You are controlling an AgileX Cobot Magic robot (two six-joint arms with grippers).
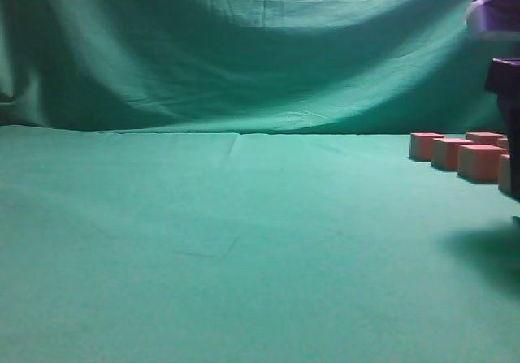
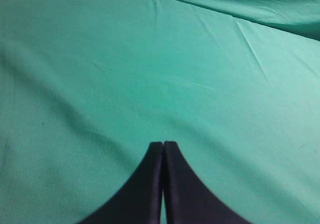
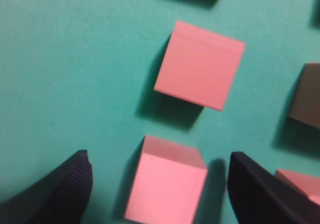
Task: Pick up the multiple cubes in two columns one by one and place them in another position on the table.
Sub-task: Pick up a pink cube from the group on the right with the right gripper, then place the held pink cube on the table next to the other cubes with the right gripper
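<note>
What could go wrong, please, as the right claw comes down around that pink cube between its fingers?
1. The open right claw straddles a small pink cube, but a neighbouring pink cube sits right beside its right-hand finger, which could knock it.
2. The straddled cube looks turned relative to the fingers, so closing may twist it rather than grip it flat.
3. The creased green cloth table could drag if a fingertip touches down.

Pink cubes [image 1: 479, 162] in rows, flat on green table [image 1: 227, 241], far right
</note>
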